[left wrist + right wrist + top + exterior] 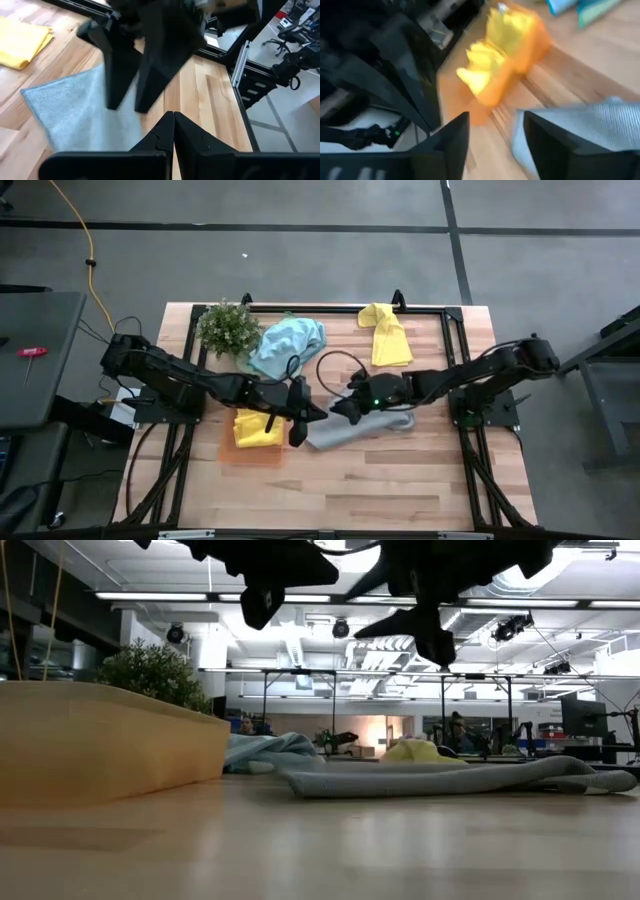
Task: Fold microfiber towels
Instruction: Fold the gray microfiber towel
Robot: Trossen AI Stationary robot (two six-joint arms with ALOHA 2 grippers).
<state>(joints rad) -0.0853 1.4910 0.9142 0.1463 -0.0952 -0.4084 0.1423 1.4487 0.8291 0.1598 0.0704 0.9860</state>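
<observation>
From above, the left gripper (297, 420) and right gripper (342, 408) meet over the grey towel (350, 430) at mid-table; no writing is legible. Level view: it lies flat. Left wrist: fingers pressed together. Right wrist: fingers spread, holding nothing.

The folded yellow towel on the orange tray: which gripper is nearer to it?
Left. The left gripper hangs just beside the yellow towel; the right gripper is farther, over the grey towel.
</observation>
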